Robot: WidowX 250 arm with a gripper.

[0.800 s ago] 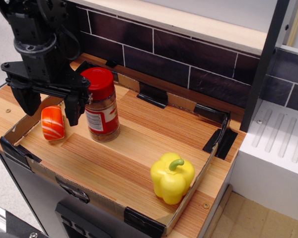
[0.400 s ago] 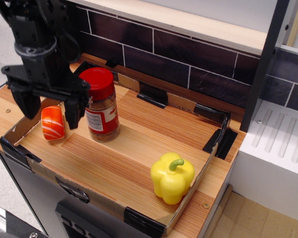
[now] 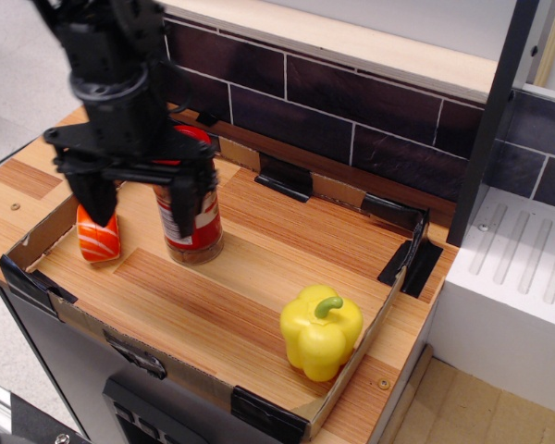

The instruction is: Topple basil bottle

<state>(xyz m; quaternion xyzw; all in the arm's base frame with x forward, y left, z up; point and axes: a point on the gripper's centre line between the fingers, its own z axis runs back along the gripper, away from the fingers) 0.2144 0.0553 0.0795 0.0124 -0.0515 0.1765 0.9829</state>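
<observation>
The basil bottle [image 3: 192,227] stands upright in the left half of the shallow cardboard tray [image 3: 213,305]. It is a clear jar with a red cap, a red-and-white label and brownish contents. My black gripper [image 3: 141,202] hangs over it from above, open. Its right finger [image 3: 182,205] is in front of the bottle's upper part and hides most of the cap. Its left finger [image 3: 96,199] is to the bottle's left, over the orange-and-white striped piece [image 3: 98,239].
A yellow pepper [image 3: 320,331] stands at the tray's front right corner. A dark tiled wall [image 3: 351,102] runs behind the tray. A white ribbed rack [image 3: 523,268] and a black post [image 3: 486,120] stand to the right.
My gripper has moved right, from left of the bottle to partly in front of it. The bottle stays upright in the same spot.
</observation>
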